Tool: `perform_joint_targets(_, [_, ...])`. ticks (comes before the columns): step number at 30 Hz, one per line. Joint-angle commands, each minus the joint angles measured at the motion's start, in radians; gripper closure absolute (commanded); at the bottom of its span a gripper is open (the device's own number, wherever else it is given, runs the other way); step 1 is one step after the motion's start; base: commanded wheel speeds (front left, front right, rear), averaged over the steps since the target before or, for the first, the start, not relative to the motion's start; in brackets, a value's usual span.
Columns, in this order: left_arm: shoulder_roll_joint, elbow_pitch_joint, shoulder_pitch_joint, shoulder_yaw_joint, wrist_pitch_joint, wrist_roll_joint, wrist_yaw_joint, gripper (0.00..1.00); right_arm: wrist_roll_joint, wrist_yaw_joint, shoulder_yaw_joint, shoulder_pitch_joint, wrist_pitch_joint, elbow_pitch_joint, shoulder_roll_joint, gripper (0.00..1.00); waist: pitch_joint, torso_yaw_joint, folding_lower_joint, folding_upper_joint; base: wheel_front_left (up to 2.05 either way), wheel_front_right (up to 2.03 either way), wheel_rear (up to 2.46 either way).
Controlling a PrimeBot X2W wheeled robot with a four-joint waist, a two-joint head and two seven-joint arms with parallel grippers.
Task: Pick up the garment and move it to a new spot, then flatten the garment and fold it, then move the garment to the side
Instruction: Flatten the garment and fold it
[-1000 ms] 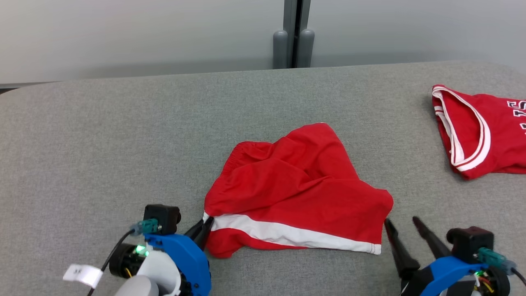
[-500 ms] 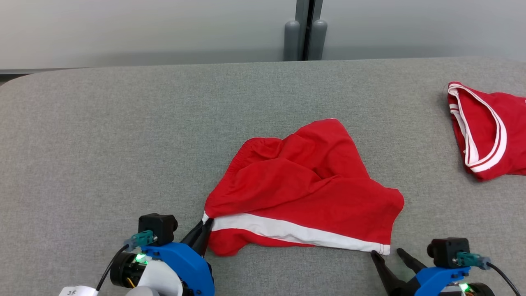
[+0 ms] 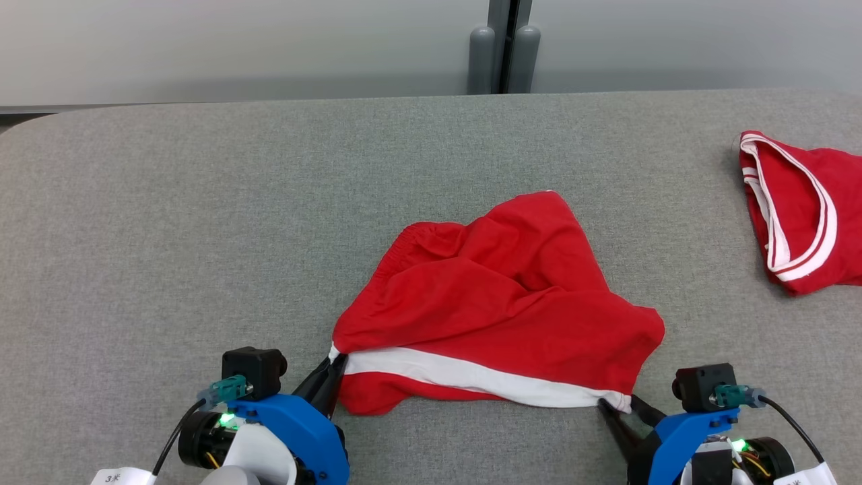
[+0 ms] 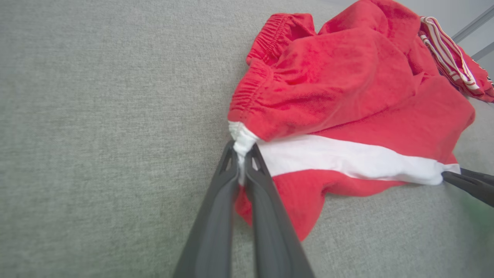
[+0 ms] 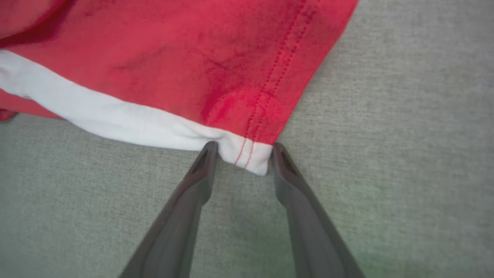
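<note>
Surface: grey fabric table (image 3: 168, 202) is stretching across the head view, with a pale wall and a grey post (image 3: 504, 54) standing behind it.
Garment: red shorts (image 3: 491, 303) are lying crumpled near the front middle of the table, a white stripe (image 3: 471, 380) running along their near side.
Left gripper (image 3: 333, 374): is pinching the left end of the white stripe, fingers pressed together on the cloth.
Right gripper (image 3: 623, 407): is resting at the stripe's right corner, jaws standing apart on either side of it and not yet clamping.
Left wrist view: is showing the gathered elastic waistband (image 4: 266, 50), which looks like a mere wrinkle from the head.
Right wrist view: is showing a double row of red stitching (image 5: 270, 77) crossing the hem corner.
Other garment: a red top with white trim (image 3: 801, 209) is lying well apart at the far right.
</note>
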Motion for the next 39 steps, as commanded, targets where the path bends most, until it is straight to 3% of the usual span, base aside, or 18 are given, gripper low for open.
perform_joint_targets(1, [0.001,0.001,-0.015,-0.001,-0.008,-0.007,-0.006,1.00,-0.001,0.000,0.005,-0.005,0.000,0.024,0.000,0.97,0.000,0.000,-0.0001,0.0000,0.00,0.00,0.00])
perform_joint_targets(7, [-0.005,-0.005,-0.020,0.005,-0.042,-0.007,-0.006,1.00,0.013,0.000,-0.010,-0.020,-0.065,-0.018,0.000,1.00,-0.008,-0.006,-0.0001,0.0000,0.00,0.00,0.00])
perform_joint_targets(17, [-0.015,-0.105,0.026,0.037,-0.146,-0.043,-0.035,1.00,-0.018,0.000,-0.023,0.013,-0.119,-0.226,0.000,1.00,-0.035,-0.029,-0.0001,0.0000,0.00,0.00,0.00])
perform_joint_targets(25, [-0.042,-0.285,0.065,0.064,-0.207,-0.118,-0.062,1.00,-0.028,0.000,-0.068,0.026,-0.143,-0.416,0.000,1.00,-0.060,-0.035,-0.0001,0.0000,0.00,0.00,0.00])
perform_joint_targets(30, [-0.036,-0.408,0.040,0.080,-0.168,-0.178,-0.069,1.00,-0.049,0.000,-0.097,-0.004,-0.090,-0.507,0.000,1.00,-0.048,-0.032,-0.0001,0.0000,0.00,0.00,0.00])
perform_joint_targets(34, [-0.008,-0.427,-0.059,0.100,-0.095,-0.217,-0.079,1.00,-0.075,0.000,-0.079,-0.133,-0.021,-0.497,-0.015,1.00,-0.007,-0.038,-0.0001,0.0000,0.00,0.00,0.00])
perform_joint_targets(39, [0.020,-0.325,-0.287,0.153,-0.027,-0.262,-0.093,1.00,-0.036,0.000,-0.056,-0.424,0.014,-0.333,-0.078,1.00,0.081,-0.049,-0.0001,0.0000,0.00,0.00,0.00])
